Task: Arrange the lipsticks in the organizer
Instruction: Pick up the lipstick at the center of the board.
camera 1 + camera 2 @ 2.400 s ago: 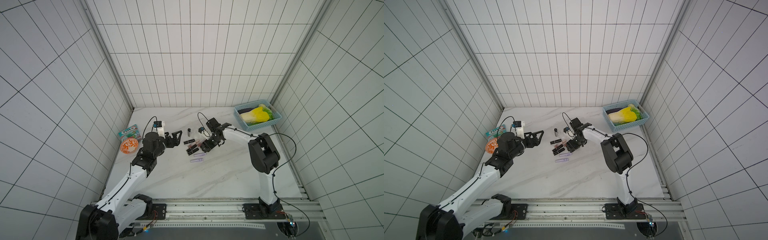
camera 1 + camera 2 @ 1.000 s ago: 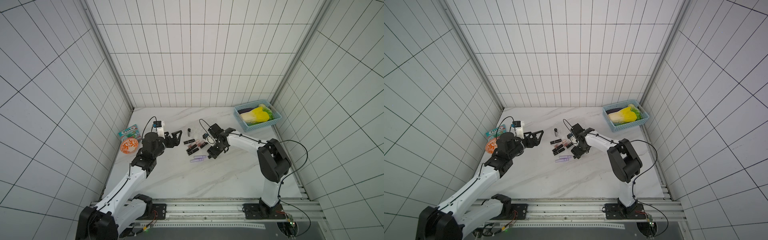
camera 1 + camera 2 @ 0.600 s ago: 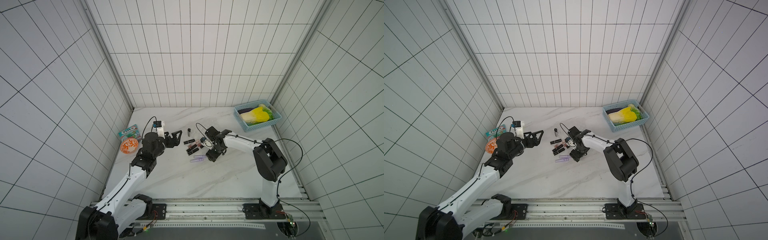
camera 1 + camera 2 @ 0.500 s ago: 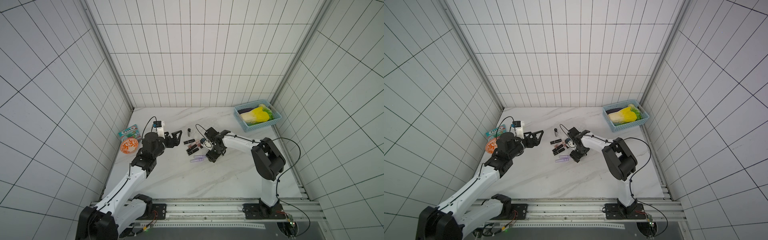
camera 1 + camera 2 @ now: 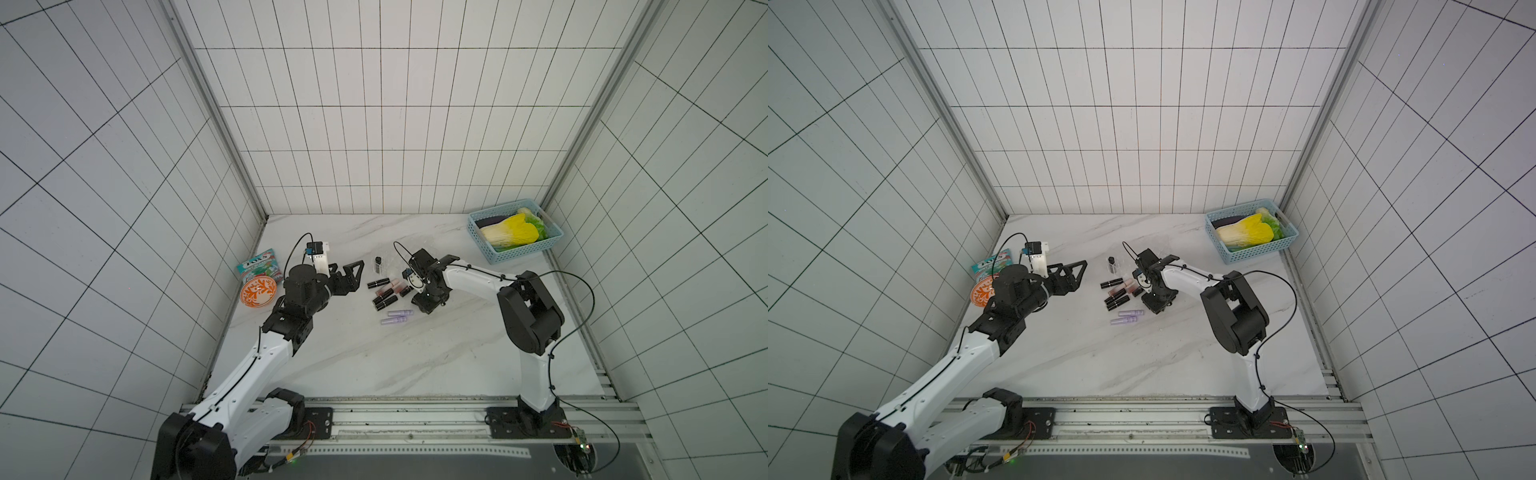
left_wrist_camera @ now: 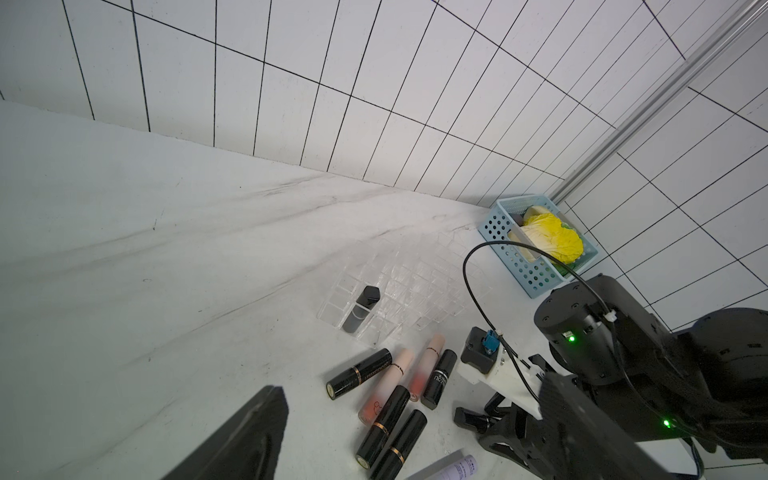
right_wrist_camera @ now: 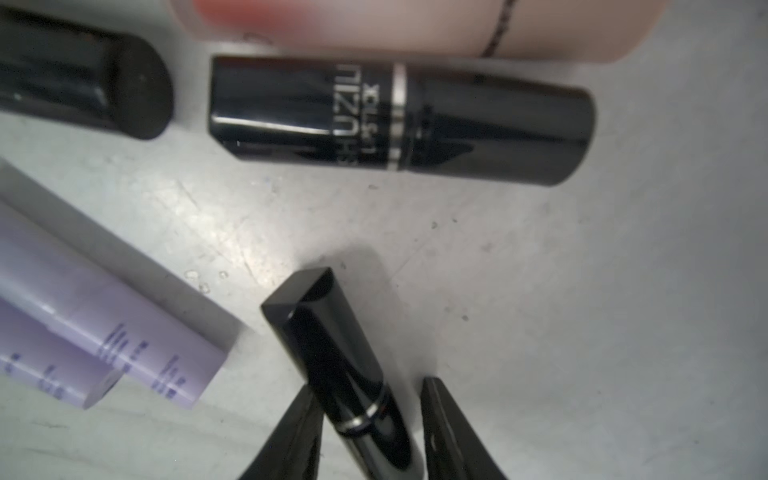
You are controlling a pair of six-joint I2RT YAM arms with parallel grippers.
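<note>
The room is a box of white tiled walls with dark grout on three sides. The surface is white marble with grey veins, and a metal rail runs along its front edge, where both arms are bolted down.

In the far right corner sits a light-blue basket full of holes, with a yellow-green cabbage in it. Over by the left edge there's an orange patterned bowl, and a teal packet sits just behind it toward the far edge.

The organizer is clear plastic and honestly hard to spot on the marble. It sits about mid-surface, toward the far edge. One upright lipstick, a black one, stands in a slot on the side nearest the loose ones. The loose lipsticks lie flat just in front of the organizer. They are several black ones, two pink tubes, and two lilac tubes nearest the front edge.

The right hand is down at the surface beside that pile. Its fingers sit narrow on either side of a square-capped lipstick, also black. I can't tell if it's actually pinched.

The left hand hangs spread wide with nothing in it, between the bowl and the pile.
</note>
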